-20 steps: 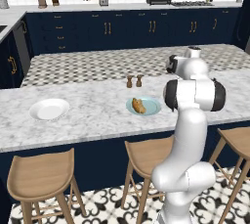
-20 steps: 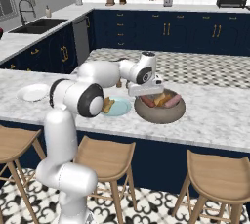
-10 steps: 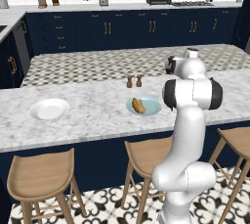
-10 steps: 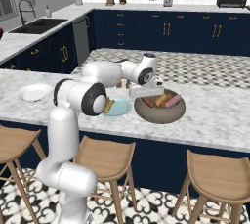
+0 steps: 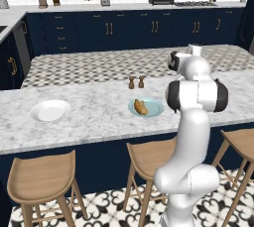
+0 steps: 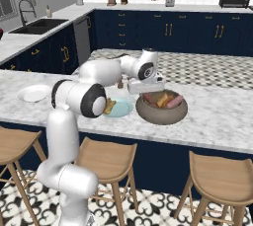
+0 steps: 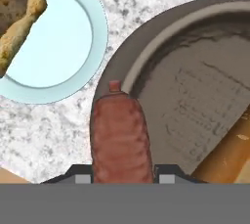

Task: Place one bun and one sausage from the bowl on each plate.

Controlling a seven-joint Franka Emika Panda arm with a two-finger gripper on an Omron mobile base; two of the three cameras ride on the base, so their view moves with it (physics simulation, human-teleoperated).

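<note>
My gripper (image 7: 120, 177) is shut on a reddish-brown sausage (image 7: 119, 135), which it holds over the left rim of the grey-brown bowl (image 7: 205, 91). Left of it lies the pale blue-green plate (image 7: 58, 47) with one golden bun (image 7: 17, 17) on it. Another bun (image 7: 234, 154) lies inside the bowl. In the right base view the gripper (image 6: 147, 91) hovers over the left edge of the bowl (image 6: 160, 117), beside the blue-green plate (image 6: 121, 109). The white plate (image 6: 33, 93) sits bare far to the left; it is the white plate (image 5: 49, 110) in the left base view.
Two small brown shakers (image 5: 136, 82) stand just behind the blue-green plate (image 5: 151, 107). More sausages and a bun (image 6: 163, 100) fill the bowl. Wooden stools (image 6: 106, 158) line the marble counter's near edge.
The gripper has risen out of the bowl with the sausage and shifted left toward the blue-green plate. Plates and bowl have stayed put.
</note>
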